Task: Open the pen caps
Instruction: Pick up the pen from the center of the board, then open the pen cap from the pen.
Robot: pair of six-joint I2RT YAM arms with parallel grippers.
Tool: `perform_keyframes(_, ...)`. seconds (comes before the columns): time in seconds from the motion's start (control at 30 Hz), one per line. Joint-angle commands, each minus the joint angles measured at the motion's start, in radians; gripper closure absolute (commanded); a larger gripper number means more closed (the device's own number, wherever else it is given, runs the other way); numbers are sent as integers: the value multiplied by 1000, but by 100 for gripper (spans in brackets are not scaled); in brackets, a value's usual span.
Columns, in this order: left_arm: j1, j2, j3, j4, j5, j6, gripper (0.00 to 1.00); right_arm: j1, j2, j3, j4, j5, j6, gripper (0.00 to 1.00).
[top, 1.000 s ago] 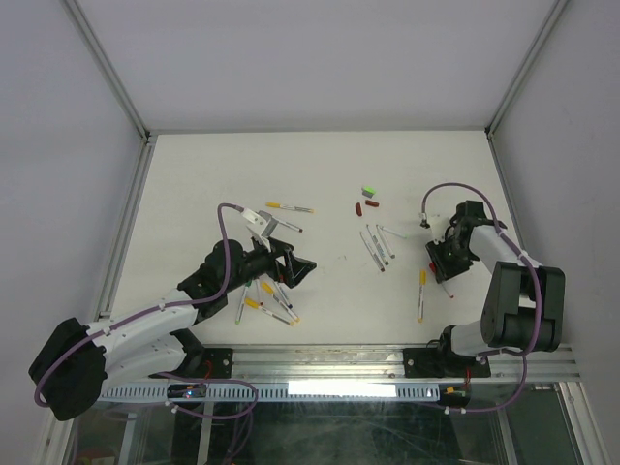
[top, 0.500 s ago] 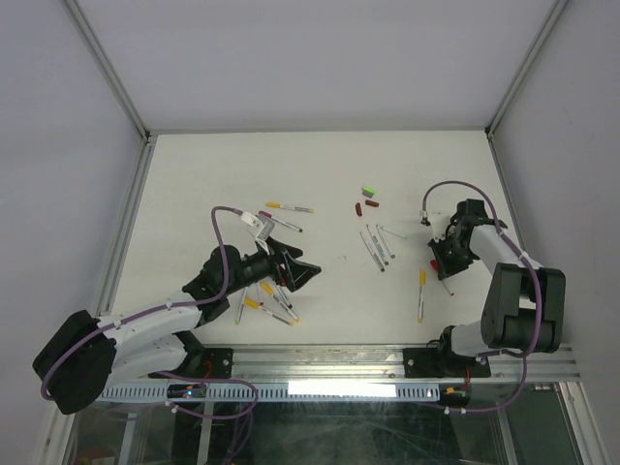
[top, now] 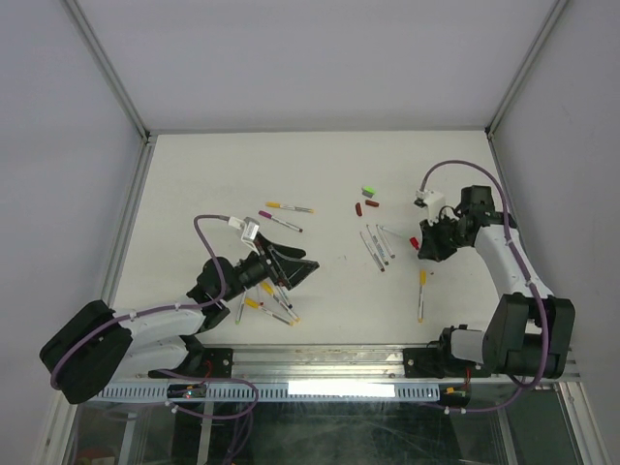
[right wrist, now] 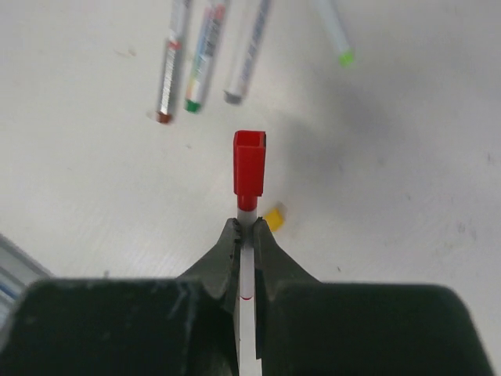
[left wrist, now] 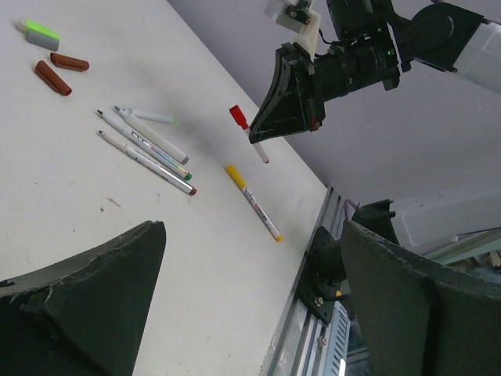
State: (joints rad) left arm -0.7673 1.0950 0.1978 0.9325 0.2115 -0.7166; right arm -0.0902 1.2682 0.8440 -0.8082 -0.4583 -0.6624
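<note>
Black left tool (top: 295, 268) hangs spread wide left of the bare barrels (top: 378, 246), near capped pens (top: 279, 316), seemingly ready to take a cap. Loose caps (top: 372, 203) lie just beyond the barrels. Right of them, the right tool (right wrist: 248, 231) pinches a pen (right wrist: 247, 274) aloft, its red cap (right wrist: 250, 171) jutting clear, likely so the left tool can pull it off.

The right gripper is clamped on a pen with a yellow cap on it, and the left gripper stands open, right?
Not quite: the cap on the pen in the right gripper is red, not yellow, as the right wrist view shows. The rest is right, the left gripper open included.
</note>
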Motion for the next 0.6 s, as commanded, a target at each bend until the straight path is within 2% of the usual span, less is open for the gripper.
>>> perform_keyframes(0.0, -17, 30, -8, 180, -40, -27, 4, 74, 8, 117, -37, -289, -38, 100)
perform_keyframes(0.2, -40, 83, 6, 249, -79, -14, 4, 231, 76, 170, 25, -468, 2, 100)
perform_keyframes(0.37, -76, 175, 25, 358, -135, -8, 5, 259, 127, 172, -14, -562, -46, 100)
perform_keyframes(0.57, -94, 343, 93, 532, -146, 13, 9, 290, 156, 171, -34, -602, -66, 100)
